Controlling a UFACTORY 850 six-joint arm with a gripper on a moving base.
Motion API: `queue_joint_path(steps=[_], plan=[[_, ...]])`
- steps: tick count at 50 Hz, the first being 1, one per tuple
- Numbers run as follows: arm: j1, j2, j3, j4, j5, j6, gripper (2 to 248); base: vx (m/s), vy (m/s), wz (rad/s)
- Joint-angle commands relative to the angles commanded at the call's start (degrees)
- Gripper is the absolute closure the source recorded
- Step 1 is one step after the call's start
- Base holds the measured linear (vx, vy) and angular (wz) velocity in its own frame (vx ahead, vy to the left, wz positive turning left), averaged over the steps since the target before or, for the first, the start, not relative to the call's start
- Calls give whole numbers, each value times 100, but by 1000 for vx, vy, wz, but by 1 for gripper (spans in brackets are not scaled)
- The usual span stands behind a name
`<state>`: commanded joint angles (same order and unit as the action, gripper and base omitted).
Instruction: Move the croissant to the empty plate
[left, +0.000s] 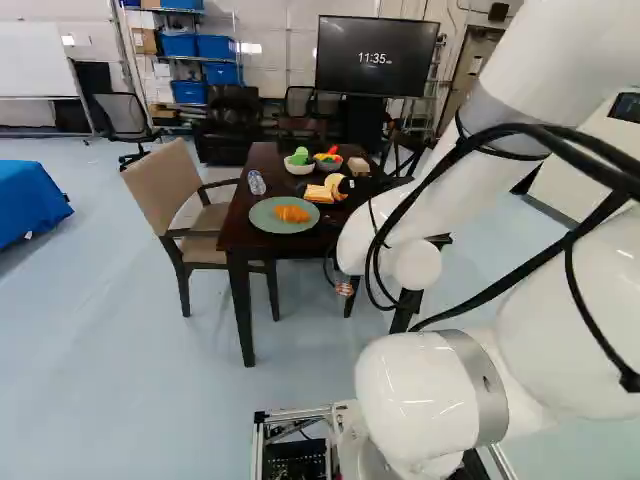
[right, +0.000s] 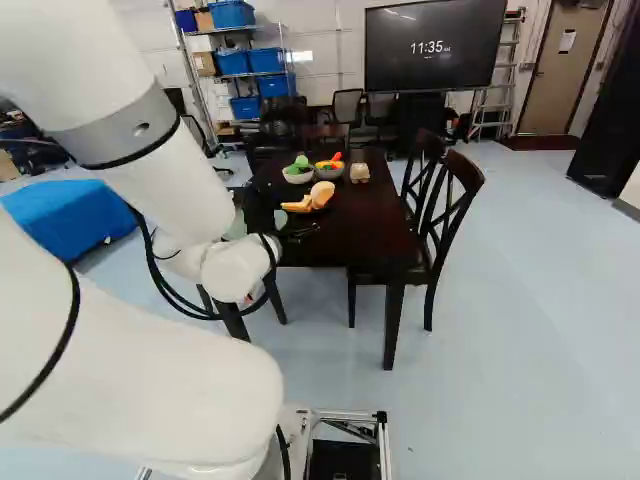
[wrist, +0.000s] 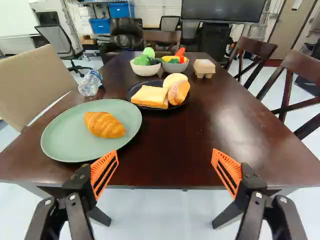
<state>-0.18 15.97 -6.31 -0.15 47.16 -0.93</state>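
The gripper (wrist: 165, 154) hangs empty, fingers wide apart. Probably that's because the croissant (wrist: 104, 125) already lies on the green plate (wrist: 65, 137).

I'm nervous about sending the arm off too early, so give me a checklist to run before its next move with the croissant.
1. Claw open, nothing between its fingers: ok.
2. Croissant on the green plate, alone there: ok.
3. Claw lined up with the croissant: not ok, it lies off to one side.
4. Black plate empty: not ok, it holds food.
5. Another, empty plate in sight: not ok.
6. Croissant's underside free of the plate: not ok.
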Motion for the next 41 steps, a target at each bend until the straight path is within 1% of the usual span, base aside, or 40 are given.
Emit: queue_joint_path(steps=[19, 41], plan=[[15, 3, 115, 13, 248, 81, 3, 0, 0, 0], [18, 3, 131, 15, 284, 93, 3, 0, 0, 0]])
